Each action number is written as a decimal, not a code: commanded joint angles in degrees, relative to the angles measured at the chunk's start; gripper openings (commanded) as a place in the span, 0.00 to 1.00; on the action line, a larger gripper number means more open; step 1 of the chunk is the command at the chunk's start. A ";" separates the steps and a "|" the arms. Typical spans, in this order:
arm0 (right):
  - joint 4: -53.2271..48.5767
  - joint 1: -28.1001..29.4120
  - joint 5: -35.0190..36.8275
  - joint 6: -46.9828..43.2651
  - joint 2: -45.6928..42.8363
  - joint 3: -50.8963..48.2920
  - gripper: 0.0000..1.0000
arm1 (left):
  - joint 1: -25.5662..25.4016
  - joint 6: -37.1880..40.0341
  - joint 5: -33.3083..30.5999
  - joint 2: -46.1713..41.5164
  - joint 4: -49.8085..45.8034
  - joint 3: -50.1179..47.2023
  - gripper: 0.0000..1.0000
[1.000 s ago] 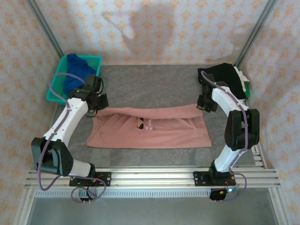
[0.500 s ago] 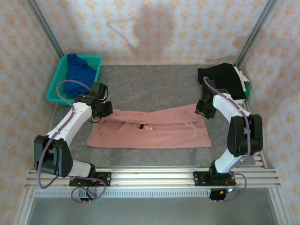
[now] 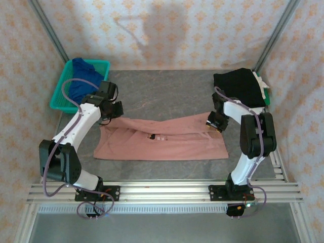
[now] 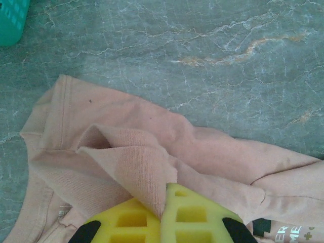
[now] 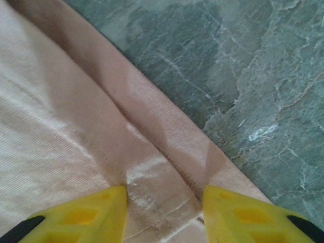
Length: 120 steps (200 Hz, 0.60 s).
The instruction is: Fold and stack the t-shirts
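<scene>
Left tool: fingers together, clamped on a raised fold of the pink tee. In the left wrist view the fold rises from the lower middle of the frame, with the cloth's rumpled edge spreading toward the left and a corner of the chest print at the lower right.

Right tool: fingers apart, straddling a seamed edge of the same tee. Cloth lies flat between them; contact with the pads cannot be confirmed.

From the top view, the pink tee lies across the middle of the desk, its upper edge doubled over unevenly, with one tool at each upper corner.

Blue tee: bunched in the basket, upper left.

Black tee: on the desk, upper right, apart from the pink tee.
</scene>
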 commanded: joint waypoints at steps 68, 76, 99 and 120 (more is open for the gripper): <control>-7.17 0.71 9.41 0.21 1.37 9.89 0.03 | -0.25 3.67 -0.15 10.33 -2.84 17.91 0.00; -8.60 0.70 10.47 -0.43 1.74 12.15 0.03 | -0.25 4.26 -0.31 11.99 -3.56 20.63 0.00; -12.91 0.45 12.93 -2.36 4.31 18.85 0.03 | -0.25 6.30 -0.55 16.57 -5.83 28.19 0.00; -13.49 -0.31 12.52 -4.45 7.46 23.28 0.00 | -0.05 7.97 -0.86 20.42 -6.99 32.65 0.00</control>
